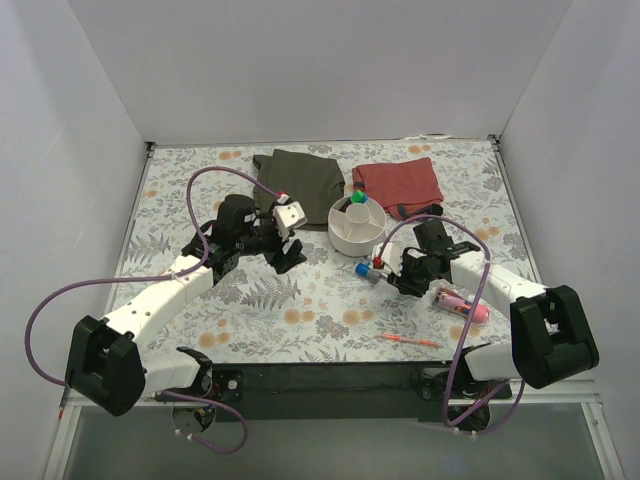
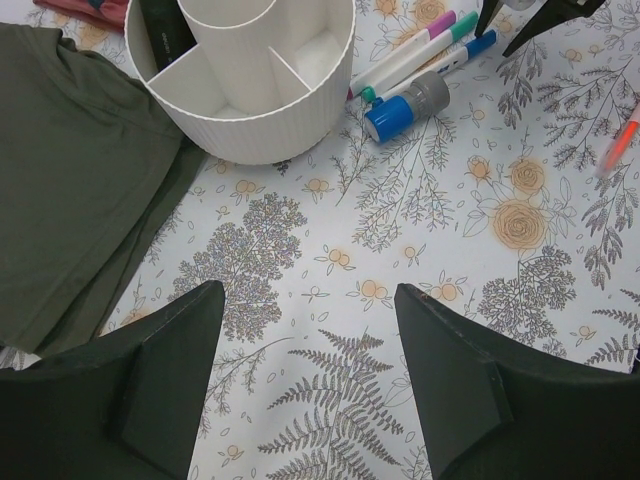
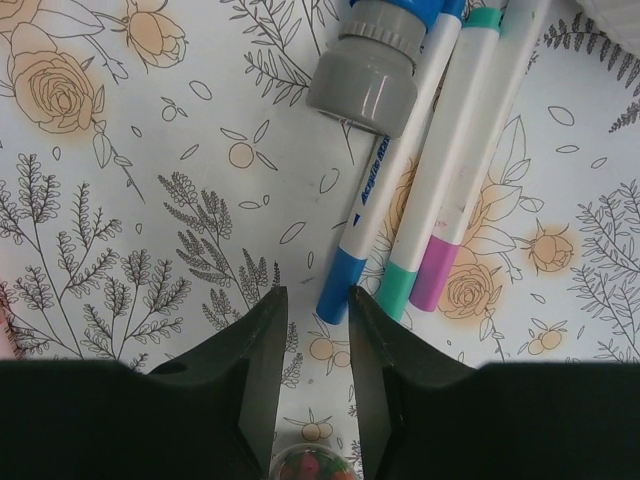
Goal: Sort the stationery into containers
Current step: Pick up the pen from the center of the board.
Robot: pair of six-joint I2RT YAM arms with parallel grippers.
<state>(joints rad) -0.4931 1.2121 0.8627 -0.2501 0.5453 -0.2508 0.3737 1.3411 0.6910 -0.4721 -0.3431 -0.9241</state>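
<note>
Now hovering the left gripper point(image 2: 308, 300), jaws spread wide and empty, just left of the round white ribbed plastic bowl point(image 2: 250, 120) with inner dividers. Holding the right gripper point(image 3: 313, 310) narrowly parted, clasping nothing, tips just short of 3 thin white pens point(image 3: 445, 170) lying beside a short grey blue-capped marker point(image 3: 365, 70) near the bowl's near side. Leaving a fat pink tube point(image 1: 465, 303) farther right, apart from the bowl.
</note>
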